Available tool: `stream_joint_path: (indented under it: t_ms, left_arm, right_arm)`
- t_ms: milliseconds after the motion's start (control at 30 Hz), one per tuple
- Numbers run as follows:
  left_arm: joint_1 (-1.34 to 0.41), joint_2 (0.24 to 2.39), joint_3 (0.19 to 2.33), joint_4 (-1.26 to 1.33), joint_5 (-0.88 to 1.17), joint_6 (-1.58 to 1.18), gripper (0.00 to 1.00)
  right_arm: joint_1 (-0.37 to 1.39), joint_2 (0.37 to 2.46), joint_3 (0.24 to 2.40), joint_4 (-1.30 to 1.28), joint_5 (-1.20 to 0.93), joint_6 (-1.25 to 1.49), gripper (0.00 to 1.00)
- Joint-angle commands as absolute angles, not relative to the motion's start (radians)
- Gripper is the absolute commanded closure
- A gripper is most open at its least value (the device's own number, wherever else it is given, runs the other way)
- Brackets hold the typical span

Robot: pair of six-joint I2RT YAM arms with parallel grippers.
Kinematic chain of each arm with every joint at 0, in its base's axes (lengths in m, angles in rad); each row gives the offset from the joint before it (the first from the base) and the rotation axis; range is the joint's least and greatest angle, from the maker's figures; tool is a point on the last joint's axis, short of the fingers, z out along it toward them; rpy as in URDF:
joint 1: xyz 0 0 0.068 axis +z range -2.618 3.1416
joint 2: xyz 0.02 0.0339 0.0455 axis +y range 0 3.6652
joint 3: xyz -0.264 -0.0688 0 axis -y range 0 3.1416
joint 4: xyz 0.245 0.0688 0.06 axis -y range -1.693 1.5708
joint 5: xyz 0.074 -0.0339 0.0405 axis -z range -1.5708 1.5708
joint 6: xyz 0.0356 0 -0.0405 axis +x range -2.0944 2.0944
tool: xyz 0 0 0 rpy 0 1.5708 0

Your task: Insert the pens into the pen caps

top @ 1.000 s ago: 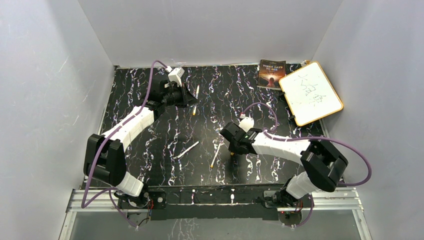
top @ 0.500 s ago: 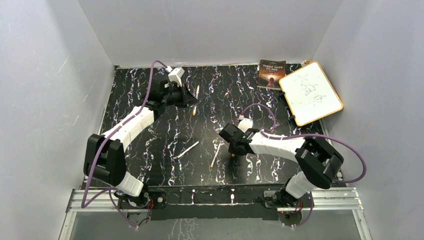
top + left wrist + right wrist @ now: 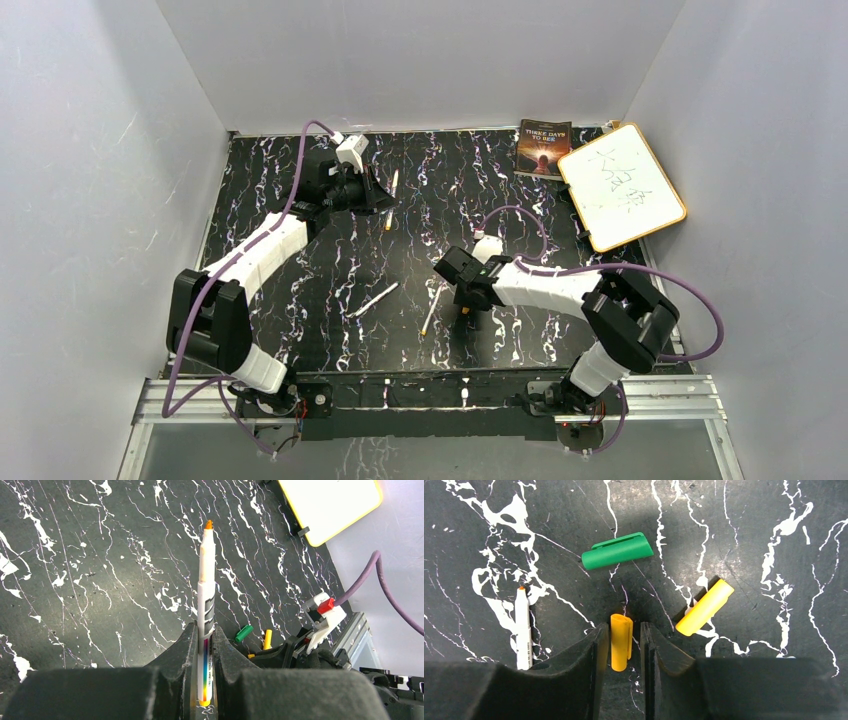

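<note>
Yellow cap point(image 3: 621, 642), between parted jaws, right pincer point(image 3: 623, 632)

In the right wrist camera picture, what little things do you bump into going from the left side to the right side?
White pen → yellow-orange cap at the bottom → tilted yellow cap. The green cap lies straight above the yellow-orange cap, so it has no clear place in the row.

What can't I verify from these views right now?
Top: green cap too small or hidden by right hand.
Right wrist: loose pen's rear hidden behind a finger; contact with the orange cap unclear.
Left wrist: held pen's print too small to read.
</note>
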State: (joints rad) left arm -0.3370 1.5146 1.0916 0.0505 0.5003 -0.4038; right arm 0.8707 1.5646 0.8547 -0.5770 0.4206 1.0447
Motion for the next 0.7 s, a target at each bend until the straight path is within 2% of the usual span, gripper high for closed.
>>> stream_joint_path:
  t_ms: [0, 233, 467, 600, 667]
  left_arm:
    - [-0.342, 1.47, 1.098, 0.045, 0.506, -0.399, 1.0]
    - [-0.342, 1.467, 1.098, 0.043, 0.503, -0.397, 1.0]
    - [-0.342, 1.463, 1.094, 0.043, 0.504, -0.393, 1.0]
    - [-0.342, 1.455, 1.089, 0.059, 0.543, -0.396, 1.0]
    - [-0.345, 1.449, 1.085, 0.072, 0.567, -0.406, 1.0]
  right_arm:
    - [0.873, 1.59, 0.874, -0.6, 0.45, 1.034, 0.78]
    - [0.872, 1.589, 0.871, -0.598, 0.444, 1.027, 1.0]
    - [0.872, 1.496, 0.872, -0.55, 0.494, 0.98, 1.0]
    - [0.855, 1.364, 0.866, -0.387, 0.521, 0.822, 1.0]
    - [0.813, 1.318, 0.867, -0.307, 0.466, 0.758, 1.0]
